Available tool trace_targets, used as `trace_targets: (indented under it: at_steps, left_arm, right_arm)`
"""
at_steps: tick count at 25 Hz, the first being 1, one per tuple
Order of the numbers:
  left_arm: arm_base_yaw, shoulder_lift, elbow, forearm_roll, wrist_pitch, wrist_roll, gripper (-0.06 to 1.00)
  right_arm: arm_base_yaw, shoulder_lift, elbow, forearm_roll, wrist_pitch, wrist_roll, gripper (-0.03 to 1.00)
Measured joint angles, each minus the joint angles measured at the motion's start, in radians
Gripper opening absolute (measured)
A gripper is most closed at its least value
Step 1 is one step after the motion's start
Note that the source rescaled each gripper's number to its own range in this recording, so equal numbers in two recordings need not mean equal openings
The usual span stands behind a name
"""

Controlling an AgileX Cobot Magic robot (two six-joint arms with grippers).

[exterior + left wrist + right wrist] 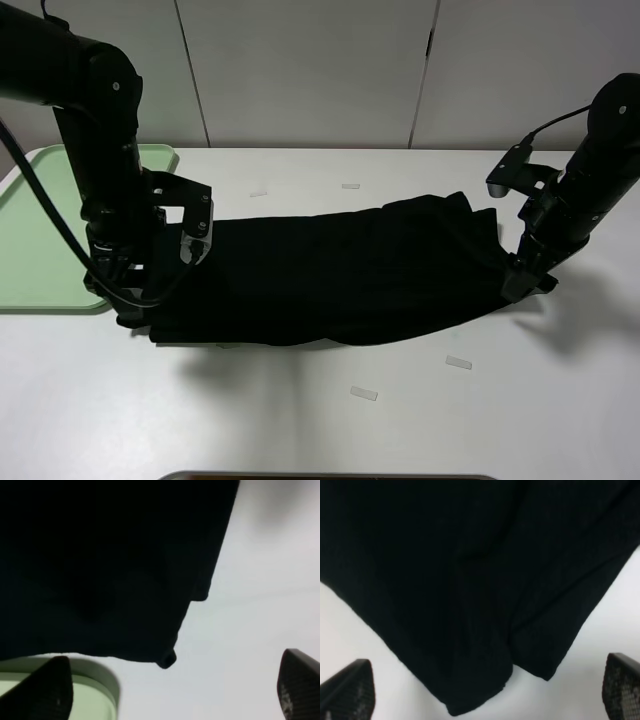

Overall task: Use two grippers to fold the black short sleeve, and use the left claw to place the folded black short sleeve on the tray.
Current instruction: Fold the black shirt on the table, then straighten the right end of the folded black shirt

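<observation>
Hidden, left tip: in the high view it is lost, black against its own arm and the cloth.
Hidden, right tip: in the high view it merges with the shirt's right end, so only the wrist view shows it.
Left claw (177, 692) jaws: spread wide, gripping nothing. There is bare table (300, 430) between the two fingertips (52, 690), and the cloth edge lies just ahead.
Right gripper (485, 692) jaws: spread wide, clamping nothing. A cloth corner reaches in between the fingertips (350, 692) and touches neither.
Black short sleeve (330, 280): on the table, a long folded band running from one arm to the other. The folds are hard to read, black on black.
Tray (40, 230): cut off by the left frame edge, its near corner covered by the left arm. I cannot tell whether the shirt's left end overlaps it.
Dark object (330, 477): only a sliver shows at the lower frame edge, and I cannot tell what it is.
Counts: two arms, one shirt, one tray.
Clear strips (458, 362): four are plain, two behind the shirt and two in front. A possible fifth at the shirt's front edge is too faint to call.
</observation>
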Motion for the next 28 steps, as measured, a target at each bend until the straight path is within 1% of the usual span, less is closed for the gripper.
trace_targets:
  at_steps: [5,10,11,14,15,16,19,22,23,28]
  left_arm:
    - [0.000,-0.003,0.000,0.002,-0.031,-0.047,0.82]
    - [0.000,-0.075,-0.027,0.003,-0.123,-0.113,0.82]
    - [0.000,-0.105,-0.039,0.003,-0.151,-0.126,0.82]
    - [0.000,-0.178,-0.062,0.003,-0.204,-0.162,0.82]
    - [0.000,-0.211,-0.069,0.003,-0.219,-0.174,0.82]
    - [0.000,-0.245,-0.073,0.003,-0.233,-0.190,0.82]
    - [0.000,-0.355,-0.074,0.002,-0.250,-0.222,0.83]
    - [0.000,-0.478,-0.074,-0.001,-0.249,-0.241,0.95]
    - [0.000,-0.508,-0.074,-0.001,-0.245,-0.248,0.96]
    - [0.000,-0.682,-0.074,-0.034,-0.200,-0.285,1.00]
  right_arm:
    - [0.000,-0.014,0.000,-0.004,-0.004,0.014,1.00]
    - [0.000,-0.096,0.000,-0.005,-0.064,0.014,1.00]
    - [0.000,-0.096,0.000,-0.005,-0.064,0.014,1.00]
    - [0.000,-0.158,0.000,-0.011,-0.142,0.014,1.00]
    - [0.000,-0.201,0.000,-0.010,-0.189,0.014,1.00]
    - [0.001,-0.225,0.000,-0.007,-0.199,0.014,1.00]
    - [0.015,-0.286,0.000,-0.004,-0.228,0.014,1.00]
    - [0.050,-0.348,0.000,0.007,-0.247,0.014,1.00]
    - [0.060,-0.360,0.000,0.008,-0.250,0.014,1.00]
    - [0.119,-0.427,0.000,0.012,-0.254,0.014,1.00]
